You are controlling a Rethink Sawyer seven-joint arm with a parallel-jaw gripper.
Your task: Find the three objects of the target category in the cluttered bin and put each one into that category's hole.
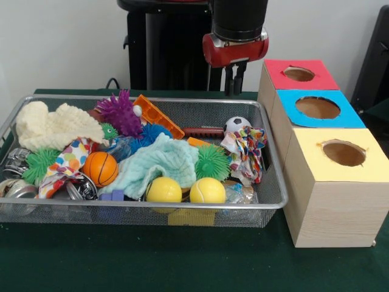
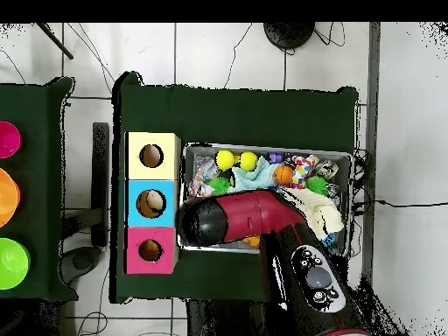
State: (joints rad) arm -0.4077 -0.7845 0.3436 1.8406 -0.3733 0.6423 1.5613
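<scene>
Clutter fills the silver wire-mesh bin (image 1: 267, 182) on the dark green table (image 1: 182, 261): nearest its front rim lie two yellow rubber balls (image 1: 207, 190), side by side, with a small orange basketball (image 1: 100, 168) at about nine o'clock from them and a crumpled mint-green cloth (image 1: 155, 164) just behind. At three o'clock from the bin stand three wooden boxes in a row, the yellow-topped box (image 1: 340, 155) nearest, the blue-topped box (image 1: 317, 108) behind it and the red-topped box (image 1: 299, 74) farthest, each with a round hole. Deeper in the bin sit a small black-and-white soccer ball (image 1: 237, 125), a purple spiky toy (image 1: 120, 113) and a cream knitted cloth (image 1: 51, 126). Above the bin's back right corner, the black gripper (image 1: 235, 85) hangs beneath the red and black arm (image 2: 262, 219), its fingers close together with nothing between them.
</scene>
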